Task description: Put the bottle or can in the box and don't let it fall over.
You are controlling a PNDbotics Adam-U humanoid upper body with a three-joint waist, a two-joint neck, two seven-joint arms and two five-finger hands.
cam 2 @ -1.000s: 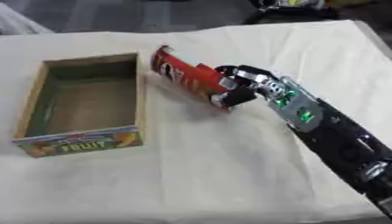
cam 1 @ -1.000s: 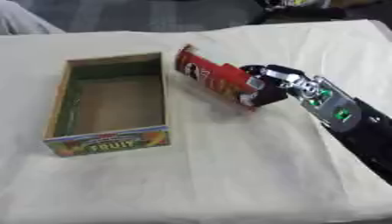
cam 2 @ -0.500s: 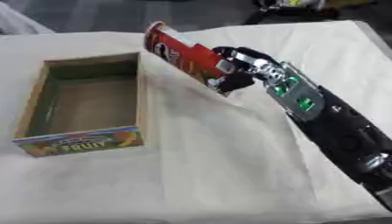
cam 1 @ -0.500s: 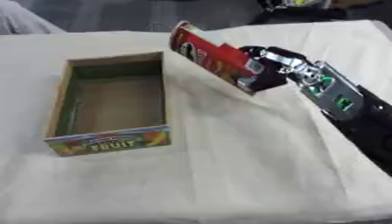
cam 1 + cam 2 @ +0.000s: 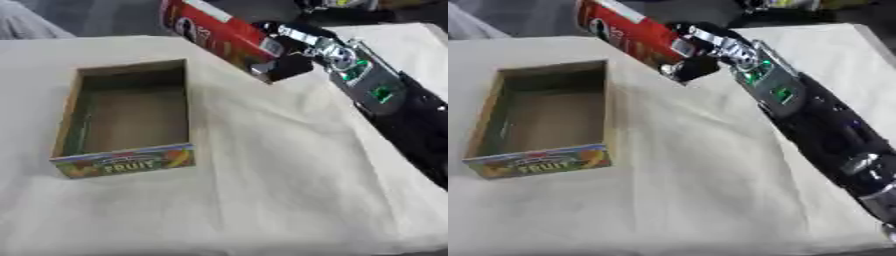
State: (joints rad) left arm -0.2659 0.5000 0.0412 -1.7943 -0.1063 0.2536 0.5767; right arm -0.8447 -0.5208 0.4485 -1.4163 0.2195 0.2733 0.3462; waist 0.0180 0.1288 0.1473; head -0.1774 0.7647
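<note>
Your open box sits empty at the left on the cloth-covered worktop. To its right, the red can hangs tilted in the air, your right hand curled around its lower end. It looks stiff, tall and tippy; you'd best grip mid-body and lower it upright.

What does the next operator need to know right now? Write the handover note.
Right hand: shut on the red can, holding it tilted in the air, beyond the box's far right corner.
Left hand: not in view.
Box: open, nothing inside, standing on the cloth-covered table.
Done: can grasped and lifted.
Left: carry it over the box, bring it upright, set it down inside, release without tipping it.
</note>
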